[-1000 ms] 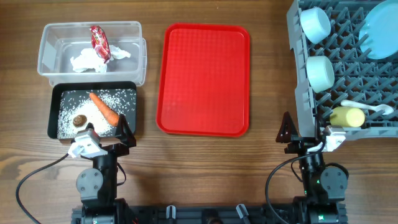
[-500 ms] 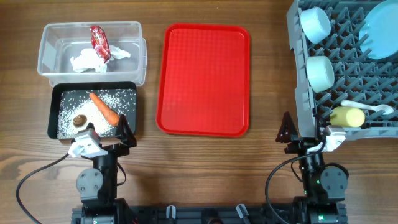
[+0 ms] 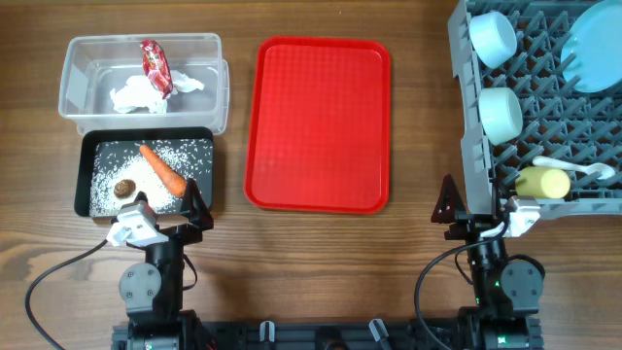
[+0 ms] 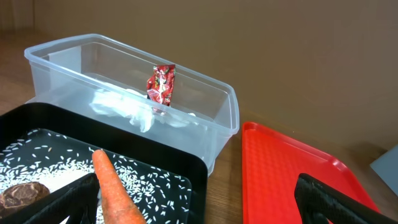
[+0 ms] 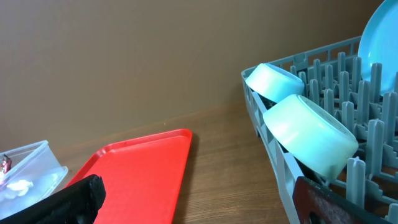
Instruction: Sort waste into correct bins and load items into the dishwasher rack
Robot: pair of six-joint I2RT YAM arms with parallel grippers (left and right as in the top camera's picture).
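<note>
Dishwasher rack (image 3: 465, 117) takes up the far right of the wooden surface (image 3: 321, 262), and the overhead frame cuts off its right and far sides. Well to its left lies the flat red tray (image 3: 318, 124). Further left, the clear tub (image 3: 68, 92) sits behind the black tub (image 3: 86, 175), the two close against each other.

Both end effectors hover at the near edge with fingers spread wide, grasping nothing. The left end effector (image 3: 165, 206) is just before the black tub and the right end effector (image 3: 481, 206) is by the rack's near-left corner. Each wrist view shows only dark fingertips at its bottom corners.

In the rack, the pale blue plate (image 3: 595, 44) stands on edge, partly out of frame. Two pale blue bowls (image 3: 493, 37) lean along the left wall. The yellow cup (image 3: 542, 182) lies on its side, with the white spoon (image 3: 573, 170) just beside it, half lost among the prongs.

The carrot (image 3: 163, 170), brown lump (image 3: 123, 189) and rice (image 3: 105, 175) lie in the black tub. The tissue (image 3: 136, 95) and red wrapper (image 3: 155, 66) are in the clear tub.
</note>
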